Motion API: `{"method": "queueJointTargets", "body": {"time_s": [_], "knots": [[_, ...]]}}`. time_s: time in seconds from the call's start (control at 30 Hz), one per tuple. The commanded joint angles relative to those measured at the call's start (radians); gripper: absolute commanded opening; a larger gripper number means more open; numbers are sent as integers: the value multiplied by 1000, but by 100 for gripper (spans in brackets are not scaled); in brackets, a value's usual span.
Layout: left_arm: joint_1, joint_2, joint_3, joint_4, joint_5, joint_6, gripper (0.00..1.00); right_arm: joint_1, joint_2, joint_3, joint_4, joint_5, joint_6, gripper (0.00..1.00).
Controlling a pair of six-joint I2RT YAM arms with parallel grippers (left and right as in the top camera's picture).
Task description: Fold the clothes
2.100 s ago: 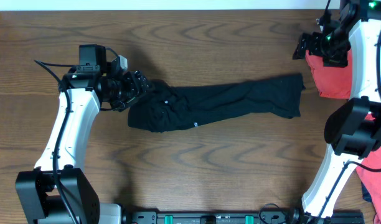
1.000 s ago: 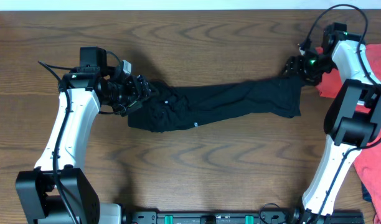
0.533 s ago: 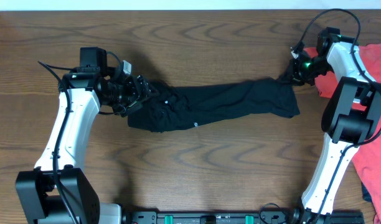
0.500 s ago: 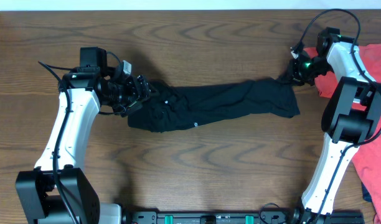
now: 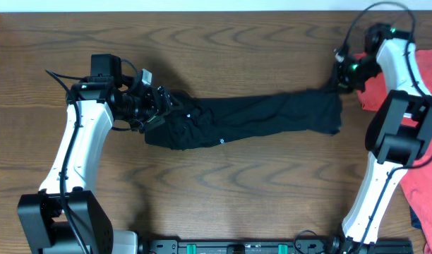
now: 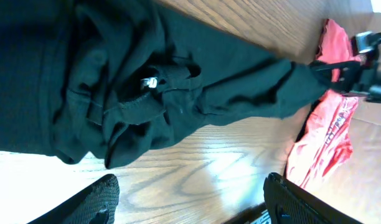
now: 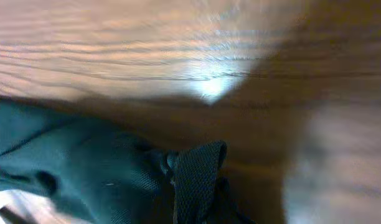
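A black garment point(image 5: 251, 118) lies stretched across the middle of the table, bunched at its left end. My left gripper point(image 5: 168, 106) hovers over that bunched end. In the left wrist view this gripper point(image 6: 193, 202) is open, with only bare wood between its fingers point(image 6: 94, 200) and the crumpled black cloth point(image 6: 134, 81) just beyond them. My right gripper point(image 5: 337, 82) is at the garment's far right top corner. The right wrist view shows it point(image 7: 200, 180) shut on a pinch of the dark cloth point(image 7: 78, 165), held close above the wood.
A red garment point(image 5: 377, 90) lies under the right arm at the back right, also seen as a red garment point(image 6: 324, 134) in the left wrist view. More red cloth point(image 5: 422, 185) lies at the right edge. The arm bases stand along the front edge.
The right gripper has come down and shut on the garment's right top corner. The left arm has stayed put.
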Motion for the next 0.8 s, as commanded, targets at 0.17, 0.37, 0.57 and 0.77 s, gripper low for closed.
{"method": "queueJointTargets", "body": {"time_s": [0.17,0.37,0.57,0.77], "knots": [[2,-1,0,4,27,32,76,29,-188,150,-87,77,47,1],[2,-13,0,72,223,46,76,82,-200,156,-146,78,50,1],[2,-50,1,102,257,38,76,196,-196,156,-148,200,153,1],[2,-115,1,101,260,39,76,287,-174,156,-121,256,268,1]]}}
